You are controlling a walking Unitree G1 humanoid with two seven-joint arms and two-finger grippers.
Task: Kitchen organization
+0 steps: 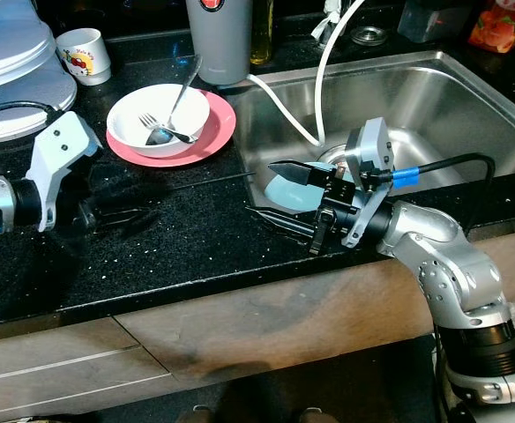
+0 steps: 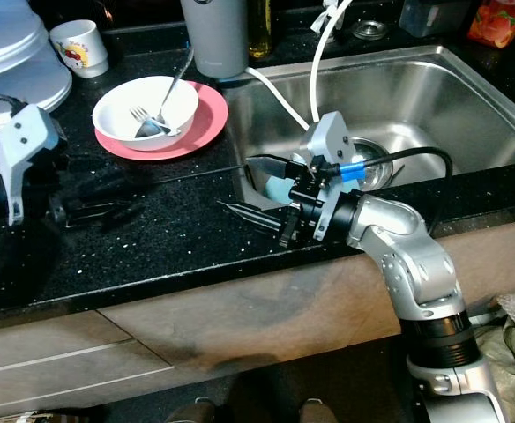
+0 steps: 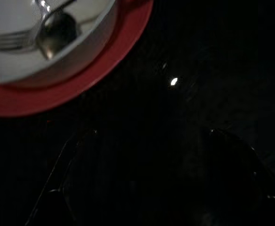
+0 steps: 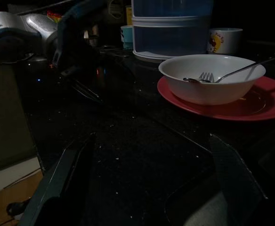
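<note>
While the white bowl [image 1: 158,119] with fork and spoon sits on the pink plate [image 1: 213,132], untouched, I hold both end effectors [image 1: 284,196] [image 1: 130,218] spread, empty.

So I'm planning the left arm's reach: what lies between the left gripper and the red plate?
Only bare black countertop, seen in the left eye view, separates the left gripper from the red plate.
</note>
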